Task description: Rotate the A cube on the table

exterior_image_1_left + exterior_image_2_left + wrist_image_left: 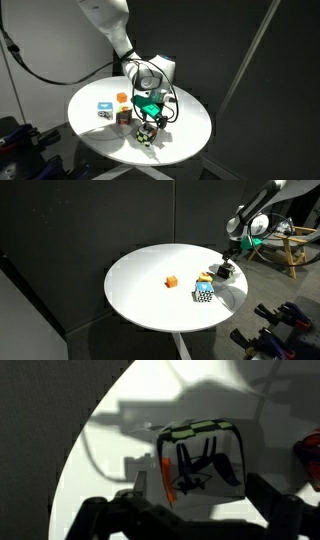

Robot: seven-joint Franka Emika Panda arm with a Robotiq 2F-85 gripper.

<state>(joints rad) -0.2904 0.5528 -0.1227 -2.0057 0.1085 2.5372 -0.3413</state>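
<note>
In the wrist view the round white table (95, 475) curves away beneath the gripper (197, 495). Its jaws stand spread wide and have hold of nothing, and one finger (115, 515) reaches in low with bare tabletop beside it. Just ahead of the fingertips, in line with the gap between them and touching neither as far as this view shows, the A cube (205, 460) sits flat on the table. A white face with a black letter is turned toward the hand, and green marks run along its top. It looks like a light, rigid block with smooth, perhaps slick faces, so I judge the best hold is square across two opposite side faces, fairly low. The opposite finger (285, 510) flanks the cube, and beyond it a reddish object (310, 455) lies close, cut off by the frame. In an exterior view the hand hangs directly over the A cube (147, 133).
</note>
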